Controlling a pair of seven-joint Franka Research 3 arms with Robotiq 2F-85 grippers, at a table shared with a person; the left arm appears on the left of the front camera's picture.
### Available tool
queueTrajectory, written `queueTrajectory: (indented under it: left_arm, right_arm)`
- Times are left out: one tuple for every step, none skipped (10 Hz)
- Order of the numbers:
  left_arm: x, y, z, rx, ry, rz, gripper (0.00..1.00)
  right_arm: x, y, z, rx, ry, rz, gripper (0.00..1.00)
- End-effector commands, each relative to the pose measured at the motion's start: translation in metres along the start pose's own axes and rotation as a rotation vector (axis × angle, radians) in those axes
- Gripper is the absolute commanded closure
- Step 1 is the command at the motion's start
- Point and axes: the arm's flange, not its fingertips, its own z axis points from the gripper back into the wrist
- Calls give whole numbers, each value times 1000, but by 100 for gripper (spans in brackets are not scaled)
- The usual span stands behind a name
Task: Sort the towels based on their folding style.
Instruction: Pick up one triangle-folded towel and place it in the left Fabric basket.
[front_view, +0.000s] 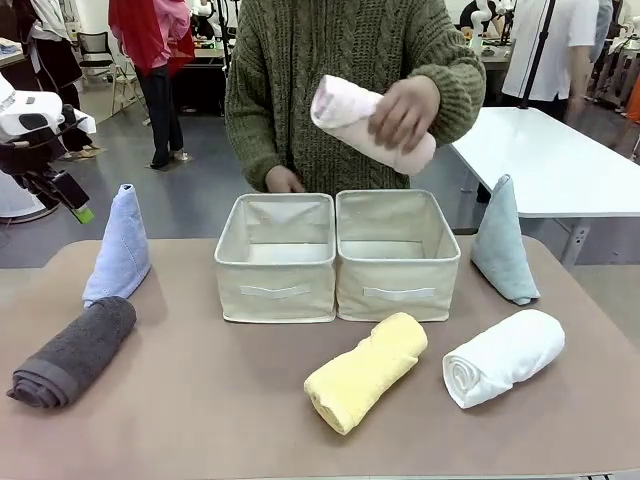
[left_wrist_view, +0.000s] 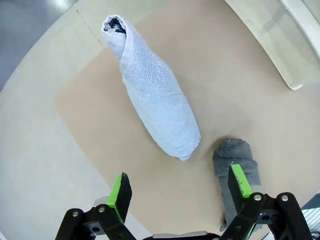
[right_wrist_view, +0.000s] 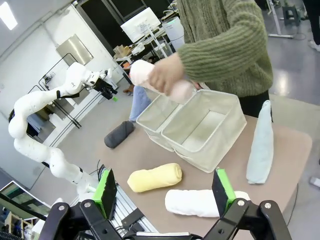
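Observation:
The person's hand holds a pink rolled towel (front_view: 370, 125) (right_wrist_view: 150, 75) above the right bin (front_view: 397, 255). A pale blue cone towel (front_view: 120, 245) (left_wrist_view: 157, 97) stands at the left, with a dark grey roll (front_view: 75, 352) (left_wrist_view: 235, 165) in front of it. A yellow roll (front_view: 365, 370) (right_wrist_view: 155, 177) and a white roll (front_view: 503, 357) (right_wrist_view: 200, 202) lie in front of the bins. A grey-green cone (front_view: 503, 243) (right_wrist_view: 262, 145) stands at the right. My left gripper (front_view: 80, 210) (left_wrist_view: 180, 192) hangs open to the left of the blue cone. My right gripper (right_wrist_view: 165, 192) is open, high over the near right side.
Two cream fabric bins stand side by side mid-table, the left one (front_view: 275, 258) with the person's other hand behind it. A white table (front_view: 560, 160) stands beyond on the right. The brown tabletop (front_view: 220, 400) is bare between the dark grey and yellow rolls.

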Motion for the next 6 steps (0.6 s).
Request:
queueTrajectory:
  left_arm:
    - [1, 1, -2, -1, 4, 1, 0]
    - [20, -1, -11, 26, 10, 4, 0]
    - [41, -2, -18, 48, 26, -9, 0]
    - [59, -1, -28, 88, 41, 6, 0]
    - [76, 1, -40, 121, 68, 27, 0]
    - [88, 4, -49, 157, 84, 53, 0]
  right_arm:
    - [2, -1, 1, 21, -22, 17, 0]
    - [2, -1, 1, 21, -22, 17, 0]
    - [2, -1, 1, 21, -22, 17, 0]
    - [2, -1, 1, 21, -22, 17, 0]
    - [2, -1, 1, 21, -22, 17, 0]
    - [2, -1, 1, 21, -22, 17, 0]
